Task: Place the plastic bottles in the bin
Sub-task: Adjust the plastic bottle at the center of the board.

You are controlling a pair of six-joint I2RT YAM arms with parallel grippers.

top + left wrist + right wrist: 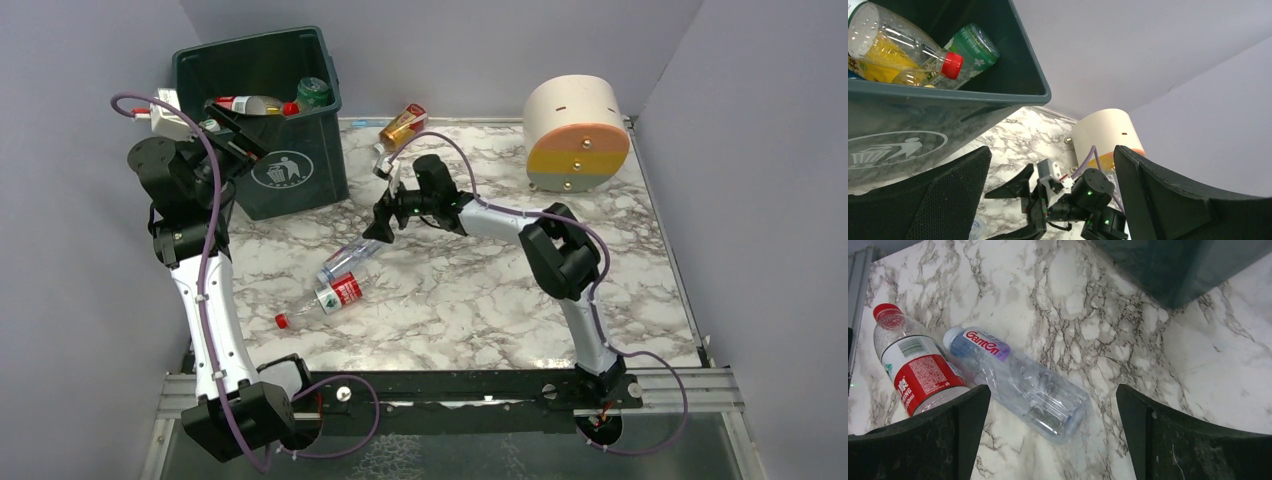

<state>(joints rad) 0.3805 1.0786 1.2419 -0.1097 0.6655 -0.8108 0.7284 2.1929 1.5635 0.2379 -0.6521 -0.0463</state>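
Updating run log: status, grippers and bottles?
Left gripper open at bin; right gripper open over clear bottle, red-label bottle beside it. Amber bottle far side. Nothing blocking.

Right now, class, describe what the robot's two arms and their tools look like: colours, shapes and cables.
Both the left arm and right arm have white links, bulky black joints and a purple cable looping alongside. Small green lights glow on the right arm. The left tool and right tool each carry two black wedge-shaped fingers with rough faces.
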